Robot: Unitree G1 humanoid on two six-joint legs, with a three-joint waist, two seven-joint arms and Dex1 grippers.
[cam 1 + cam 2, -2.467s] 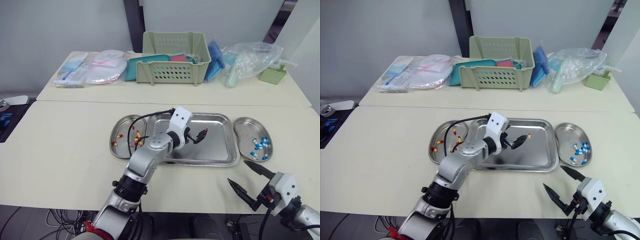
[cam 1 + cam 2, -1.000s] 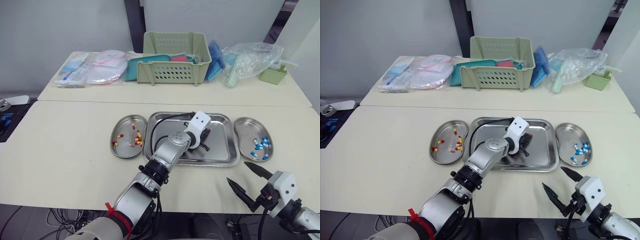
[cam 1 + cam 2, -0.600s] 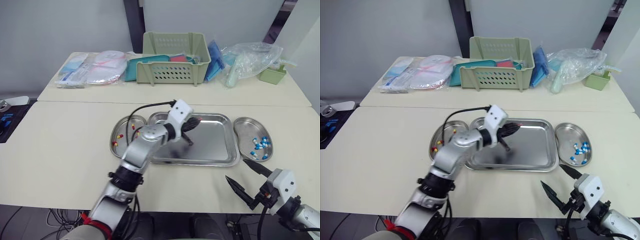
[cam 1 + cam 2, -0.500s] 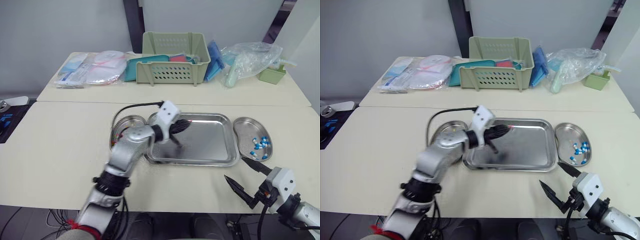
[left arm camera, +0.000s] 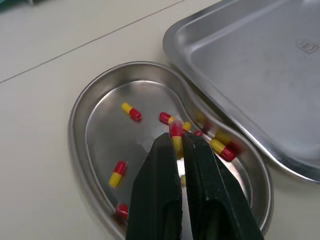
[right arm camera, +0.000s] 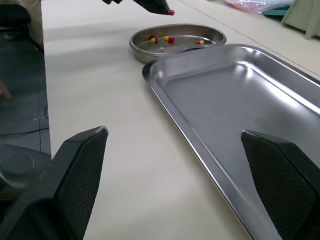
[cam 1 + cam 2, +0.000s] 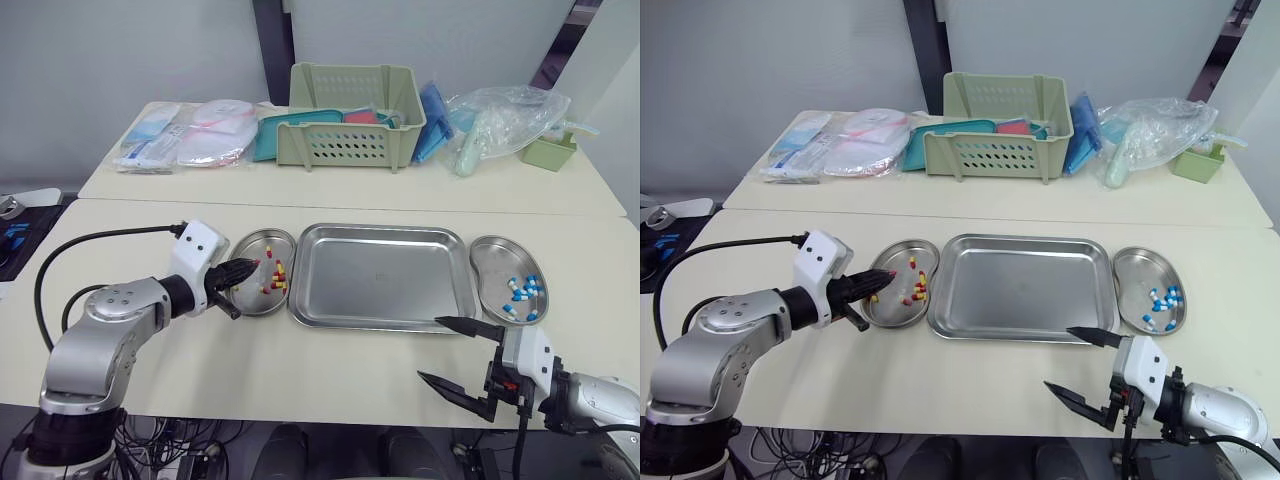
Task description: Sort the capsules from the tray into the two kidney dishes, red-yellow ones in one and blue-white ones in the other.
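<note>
left gripper (image 7: 244, 268) nipped closed on red-yellow capsule (image 5: 176, 132), kidney dish (image 5: 100, 142) below tips (not touching); release from height may bounce it out.

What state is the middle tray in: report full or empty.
Empty: the tray shows bare metal, no capsules. The left gripper holds a red-yellow capsule above the left kidney dish.

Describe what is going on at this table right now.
The left tool pinches a red-yellow capsule above the left kidney dish, which holds several more red-yellow capsules. The tray between the dishes has no capsules left in it. The right kidney dish holds the blue-white capsules. The right tool hangs open near the tray's front right corner.
</note>
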